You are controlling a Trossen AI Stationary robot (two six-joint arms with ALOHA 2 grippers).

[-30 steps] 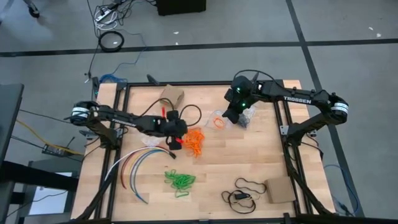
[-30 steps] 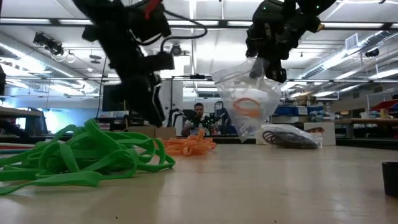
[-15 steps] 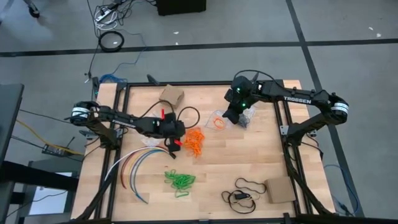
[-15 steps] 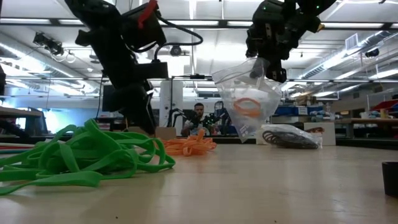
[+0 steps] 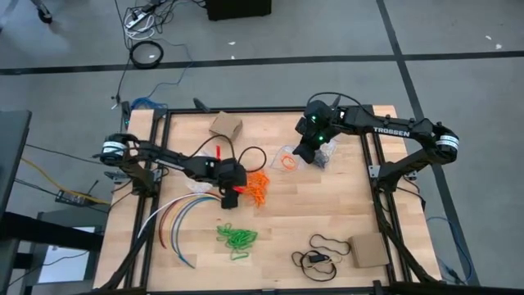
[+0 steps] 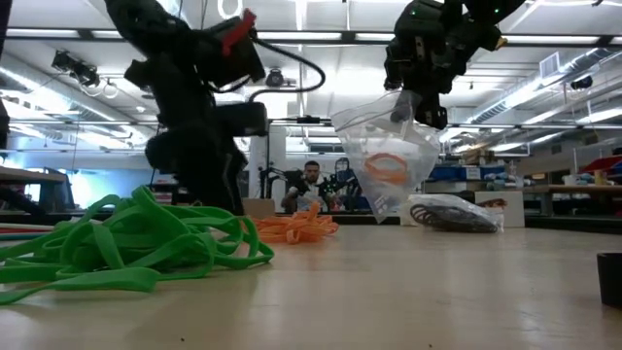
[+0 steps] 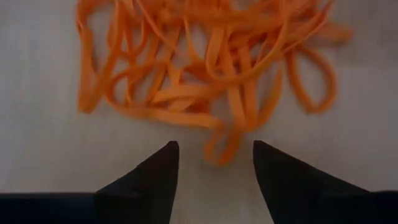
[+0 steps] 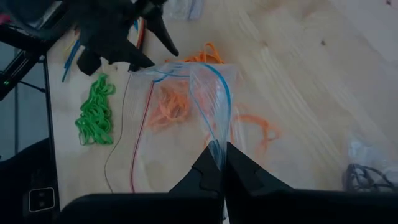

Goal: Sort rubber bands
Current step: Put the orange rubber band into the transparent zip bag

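An orange heap of rubber bands (image 5: 257, 188) lies mid-table, and a green heap (image 5: 237, 238) lies nearer the front edge. My left gripper (image 7: 214, 152) hangs open just over the left side of the orange heap (image 7: 211, 68), and one loop (image 7: 221, 148) lies between its fingertips, touching neither. My right gripper (image 8: 217, 155) is shut on a clear zip bag (image 6: 389, 160) with a few orange bands (image 6: 387, 165) inside. Dark bands fill a second clear bag (image 6: 452, 212) that lies on the table behind it. My right gripper pinches the clear bag's top rim (image 8: 215, 147) between its two fingers, coming slanting down from above. The bag hangs open below the fingers, mouth up. Whether its lower tip (image 6: 382, 216) rests on the table I cannot tell.
A cardboard box (image 5: 227, 125) stands at the back left, another (image 5: 368, 250) at the front right beside a black cord loop (image 5: 323, 248). Long coloured cables (image 5: 184, 215) curve along the left front. A person (image 6: 311, 185) sits in the room beyond the table.
My left gripper has sunk toward the left side of the orange heap and has turned at the wrist. The right gripper and its bag have kept still.
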